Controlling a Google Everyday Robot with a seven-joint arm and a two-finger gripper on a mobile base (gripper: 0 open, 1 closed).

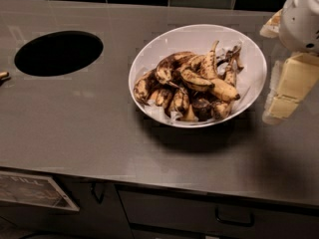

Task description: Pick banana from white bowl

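Note:
The white bowl (251, 54) stands on the grey steel counter, right of centre. It holds a pile of overripe bananas, most of them heavily blackened. The banana (222, 89), the yellowest one with brown speckles, lies on the right side of the pile, pointing down to the right. My gripper (289, 86) hangs at the right edge of the view, just right of the bowl's rim and above the counter. Its cream-coloured end is below the white arm housing (301, 16). It holds nothing that I can see.
A round black hole (59, 53) is cut into the counter (89, 118) at the left. A small object (4, 76) pokes in at the left edge. Dark tiles run along the back. Drawer fronts with a handle (234, 218) and a label (31, 190) lie below the front edge.

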